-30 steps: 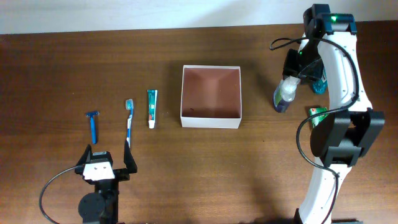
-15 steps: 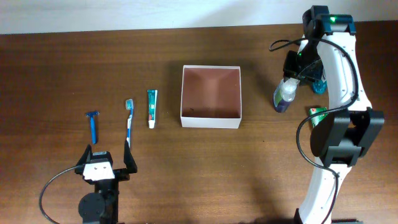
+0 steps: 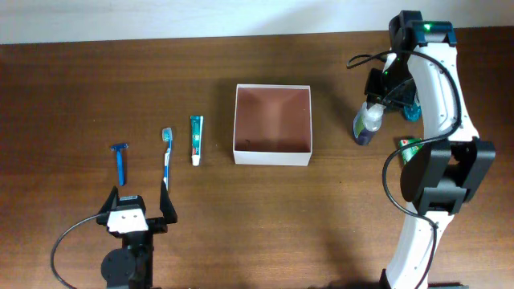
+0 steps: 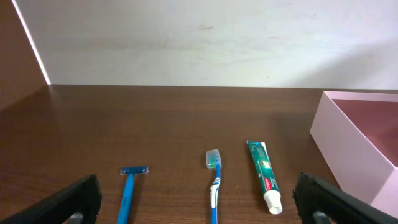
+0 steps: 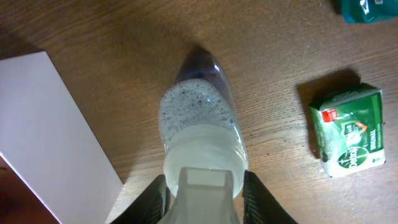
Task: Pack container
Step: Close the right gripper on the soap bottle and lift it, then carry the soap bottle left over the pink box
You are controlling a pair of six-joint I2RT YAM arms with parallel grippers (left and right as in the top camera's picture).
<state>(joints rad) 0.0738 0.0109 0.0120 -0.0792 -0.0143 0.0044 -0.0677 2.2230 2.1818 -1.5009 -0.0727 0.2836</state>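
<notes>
The container (image 3: 271, 156) is a square white-walled box with a reddish-brown inside at the table's middle; it also shows in the left wrist view (image 4: 348, 143) and the right wrist view (image 5: 50, 137). A clear bottle with a dark blue base (image 3: 365, 127) stands right of it, tilted. My right gripper (image 3: 379, 95) is closing on the bottle's pale top; in the right wrist view its fingers (image 5: 204, 186) hug the bottle (image 5: 199, 112) on both sides. My left gripper (image 3: 138, 215) is open and empty at the near left, its fingers wide apart in the left wrist view (image 4: 199, 199).
A blue razor (image 3: 120, 160), a toothbrush (image 3: 166, 156) and a toothpaste tube (image 3: 196, 139) lie in a row left of the container. A green soap packet (image 3: 409, 147) and a teal item (image 3: 413, 108) lie right of the bottle.
My right gripper and the bottle's top have shifted very slightly. The left arm and the other items have not moved.
</notes>
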